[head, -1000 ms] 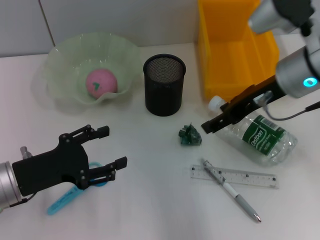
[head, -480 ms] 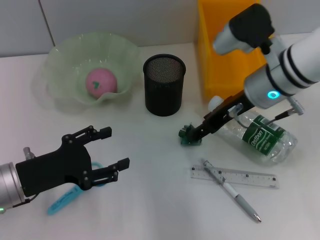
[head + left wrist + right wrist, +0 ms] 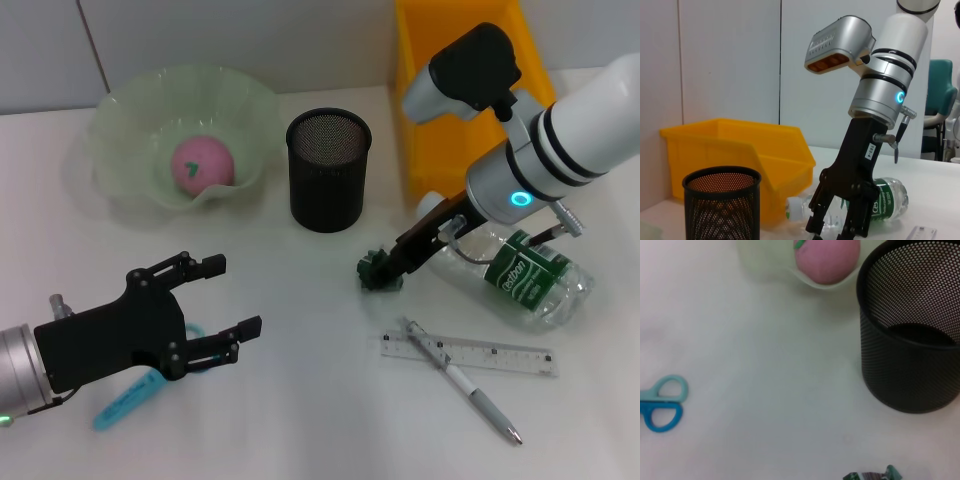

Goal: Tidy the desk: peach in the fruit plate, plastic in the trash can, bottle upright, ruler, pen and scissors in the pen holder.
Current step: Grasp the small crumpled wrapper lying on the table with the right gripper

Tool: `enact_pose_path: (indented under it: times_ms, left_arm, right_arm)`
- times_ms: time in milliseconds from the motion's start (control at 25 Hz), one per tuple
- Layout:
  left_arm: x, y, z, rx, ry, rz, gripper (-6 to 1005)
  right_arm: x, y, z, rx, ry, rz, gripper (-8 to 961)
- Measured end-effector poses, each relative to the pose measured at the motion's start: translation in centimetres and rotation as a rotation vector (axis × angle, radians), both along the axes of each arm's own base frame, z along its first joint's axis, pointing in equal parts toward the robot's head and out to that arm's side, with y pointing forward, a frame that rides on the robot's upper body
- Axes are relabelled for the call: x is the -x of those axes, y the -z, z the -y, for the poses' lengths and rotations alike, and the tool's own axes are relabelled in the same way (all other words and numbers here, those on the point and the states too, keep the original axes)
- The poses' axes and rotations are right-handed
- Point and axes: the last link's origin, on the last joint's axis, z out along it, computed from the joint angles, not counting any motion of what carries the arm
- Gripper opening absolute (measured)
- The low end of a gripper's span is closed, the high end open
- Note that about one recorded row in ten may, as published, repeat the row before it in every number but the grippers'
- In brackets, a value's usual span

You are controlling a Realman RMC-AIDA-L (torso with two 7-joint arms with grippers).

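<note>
A pink peach [image 3: 202, 165] lies in the pale green fruit plate [image 3: 130, 110]. The crumpled green plastic [image 3: 374, 273] rests on the table beside the black mesh pen holder [image 3: 328, 170]. My right gripper [image 3: 390, 266] is lowered onto the plastic, fingers [image 3: 819, 222] apart around it. Behind that gripper the bottle [image 3: 520, 265] lies on its side. A ruler [image 3: 480, 354] and a pen [image 3: 465, 385] lie crossed near the front. Blue scissors [image 3: 130, 395] lie partly under my left gripper [image 3: 232, 296], which hovers open and holds nothing.
The yellow trash can [image 3: 465, 100] stands at the back right, behind the bottle. In the right wrist view the pen holder [image 3: 910, 340], the peach [image 3: 826, 260] and the scissors' handles [image 3: 662, 402] show, with the plastic [image 3: 872, 475] at the frame's edge.
My right arm swung left and down, from above the bottle to the green plastic. The left gripper barely shifted.
</note>
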Motion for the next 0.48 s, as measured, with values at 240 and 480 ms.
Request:
enact_pose_path:
  times_ms: [240,480]
  left_arm:
    - [-0.01,0.01,-0.02,0.0,0.0,-0.001,840]
    - [-0.01,0.05,0.02,0.0,0.003,-0.002,840]
  right_arm:
    - [-0.2,0.41,-0.04,-0.004,0.0,0.007,775]
    - [-0.13,0.44,-0.06,-0.003,-0.002,0.007,738]
